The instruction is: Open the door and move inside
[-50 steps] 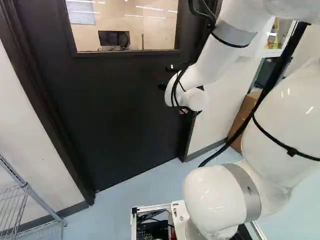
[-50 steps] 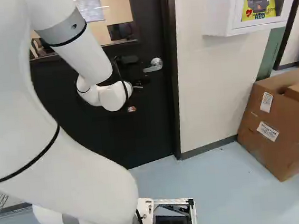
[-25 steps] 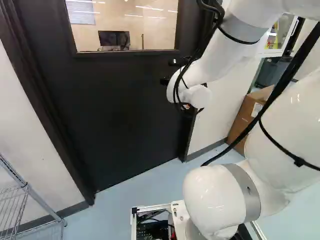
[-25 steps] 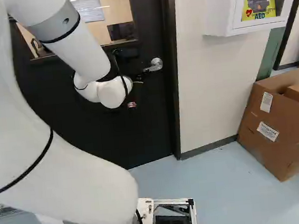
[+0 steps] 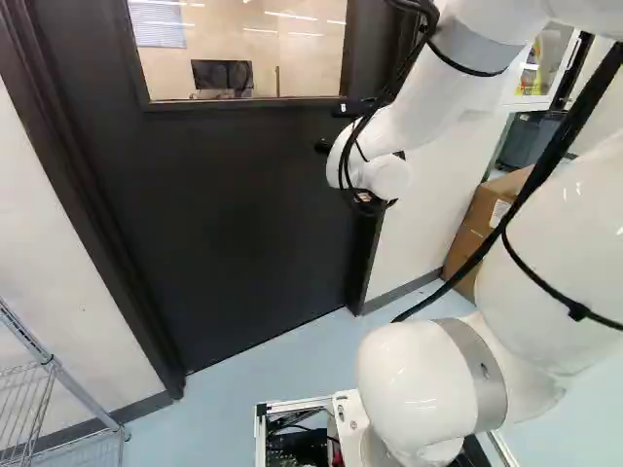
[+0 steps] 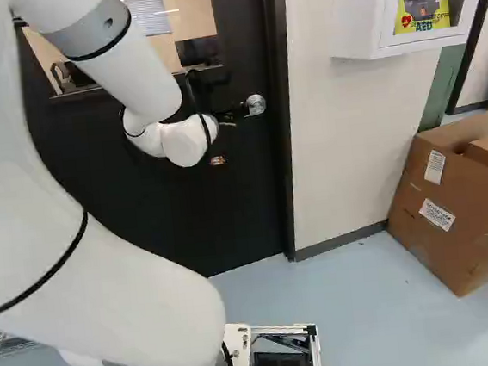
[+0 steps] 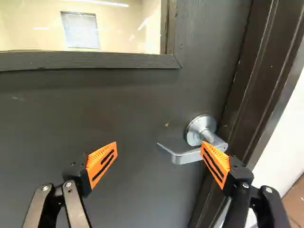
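At eight o'clock in the left base view, a rack [image 5: 49, 362] of bare metal wire stands by the wall, seemingly just parked there. Filling the middle is the shut door [image 5: 224, 214], matt and dark, its glass pane [image 5: 263, 58] set at eleven o'clock. In the wrist view, taking twelve as straight ahead of the tool [image 7: 160, 152], the lever [image 7: 183, 157] sits at about one, on the door near the frame [image 7: 259, 95]. The tool is spread wide and grips nothing, likely so its ribbed orange pads [image 7: 96, 157] can straddle the smooth, silvery lever, whose bent end reaches in between them; one pad overlaps its neck, contact unclear. Turning the lever probably comes next, and slick metal could slip. In the right base view, a glossy white case [image 6: 361, 7] hangs at one o'clock, and a creased cardboard box [image 6: 442, 216] rests near four, probably clear of the doorway.
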Available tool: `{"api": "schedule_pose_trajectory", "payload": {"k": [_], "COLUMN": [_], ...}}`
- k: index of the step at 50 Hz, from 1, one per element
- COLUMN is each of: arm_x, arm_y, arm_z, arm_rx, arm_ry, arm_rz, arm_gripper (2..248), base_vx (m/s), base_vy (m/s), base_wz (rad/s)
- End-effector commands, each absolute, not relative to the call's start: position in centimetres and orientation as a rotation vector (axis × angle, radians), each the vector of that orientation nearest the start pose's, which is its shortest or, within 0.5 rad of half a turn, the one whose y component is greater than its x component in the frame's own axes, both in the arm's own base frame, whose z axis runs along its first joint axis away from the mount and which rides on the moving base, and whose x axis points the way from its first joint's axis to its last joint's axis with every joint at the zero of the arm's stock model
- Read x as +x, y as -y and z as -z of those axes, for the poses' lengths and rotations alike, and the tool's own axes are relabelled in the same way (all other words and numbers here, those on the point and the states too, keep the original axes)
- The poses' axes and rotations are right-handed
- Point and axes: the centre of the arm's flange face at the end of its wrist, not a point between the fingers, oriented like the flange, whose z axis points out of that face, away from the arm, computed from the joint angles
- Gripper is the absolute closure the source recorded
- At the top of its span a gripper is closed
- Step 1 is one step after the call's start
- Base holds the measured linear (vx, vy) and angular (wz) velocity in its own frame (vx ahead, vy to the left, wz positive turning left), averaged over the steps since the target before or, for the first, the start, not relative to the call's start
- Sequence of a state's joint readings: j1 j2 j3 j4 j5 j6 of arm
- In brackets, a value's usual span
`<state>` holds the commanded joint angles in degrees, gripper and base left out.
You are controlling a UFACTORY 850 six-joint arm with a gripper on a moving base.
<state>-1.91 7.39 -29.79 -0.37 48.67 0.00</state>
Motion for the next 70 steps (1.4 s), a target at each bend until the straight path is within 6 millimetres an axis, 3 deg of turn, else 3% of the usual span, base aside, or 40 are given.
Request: {"api": "schedule_pose_trajectory", "payload": {"k": [32, 70], "arm_x": [44.9, 45.6], "arm_y": [2.3, 2.3], "arm_z": [-49.6, -45.8], "arm_rx": [-2.331, -2.417], "arm_ry": [-0.049, -0.051], "arm_rz": [2.156, 2.057], "arm_gripper": [3, 3], "base_vx": [0.0, 0.0], "base_vy": [0.0, 0.0], "base_wz": [0.0, 0.0]}}
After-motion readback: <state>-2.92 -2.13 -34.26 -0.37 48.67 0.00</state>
